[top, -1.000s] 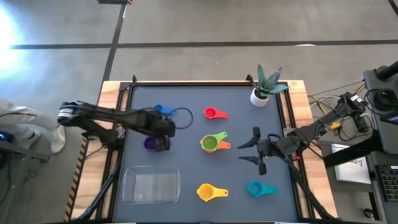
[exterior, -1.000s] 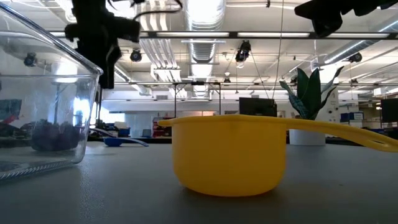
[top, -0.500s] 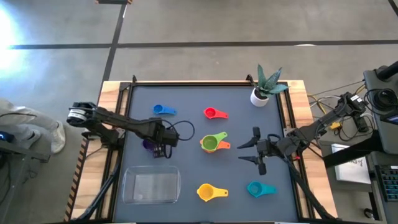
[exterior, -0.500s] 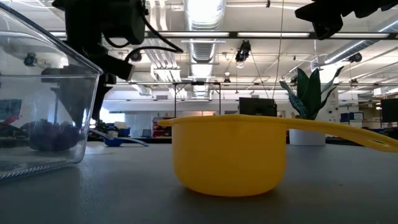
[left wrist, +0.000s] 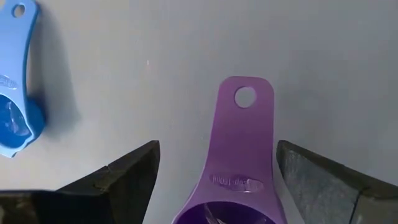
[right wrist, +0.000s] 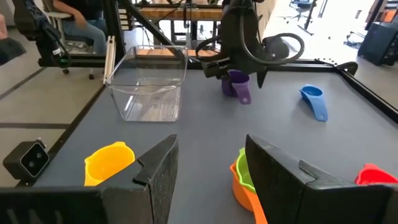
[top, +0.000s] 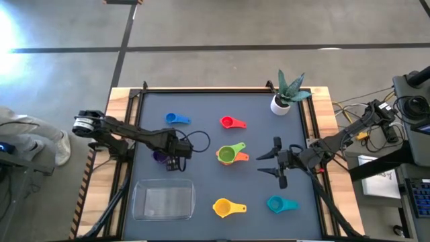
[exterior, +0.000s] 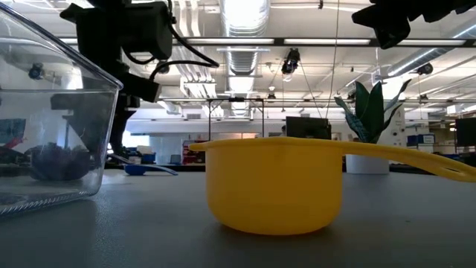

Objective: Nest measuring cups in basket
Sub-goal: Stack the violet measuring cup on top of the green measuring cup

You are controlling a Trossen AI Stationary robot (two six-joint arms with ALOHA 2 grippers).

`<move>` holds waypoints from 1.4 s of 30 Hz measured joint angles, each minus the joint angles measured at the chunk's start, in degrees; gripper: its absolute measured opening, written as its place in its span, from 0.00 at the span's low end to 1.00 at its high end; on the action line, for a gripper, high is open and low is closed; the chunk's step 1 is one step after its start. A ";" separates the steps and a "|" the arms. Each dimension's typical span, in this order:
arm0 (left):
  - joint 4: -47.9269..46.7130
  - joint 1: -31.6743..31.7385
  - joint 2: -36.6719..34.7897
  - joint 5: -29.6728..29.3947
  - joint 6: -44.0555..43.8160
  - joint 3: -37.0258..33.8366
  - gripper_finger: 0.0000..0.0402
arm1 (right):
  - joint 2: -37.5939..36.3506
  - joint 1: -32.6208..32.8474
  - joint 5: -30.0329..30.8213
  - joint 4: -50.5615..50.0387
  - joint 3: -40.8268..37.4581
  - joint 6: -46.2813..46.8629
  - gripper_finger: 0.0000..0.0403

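Left tool (left wrist: 214,186): fingers apart, straddling the purple cup (left wrist: 239,155); nothing clamped yet.
Cup position: on the bench (top: 201,138), just beyond the basket (top: 163,202), blue cup (top: 176,119) near.
Handling: you likely have light, stiff, slick plastic; pinch the flat handle near the bowl.
Long axis: handle points straight out from between your fingers.
Right tool (right wrist: 208,168): open, waiting to the right of the green-in-orange cups (top: 230,154).

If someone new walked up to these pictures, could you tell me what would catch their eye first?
Probably the bright measuring cups scattered over the dark table, above all the yellow cup that fills the low view. Next, the left gripper lowered over the purple cup, its open fingers on either side of the handle, just beyond the empty clear basket. The right gripper hangs open over the table's right side.
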 joint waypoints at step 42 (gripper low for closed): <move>-8.19 1.14 -4.42 -0.83 -0.56 6.92 0.18 | 0.02 0.00 0.02 -0.06 -0.02 0.42 0.44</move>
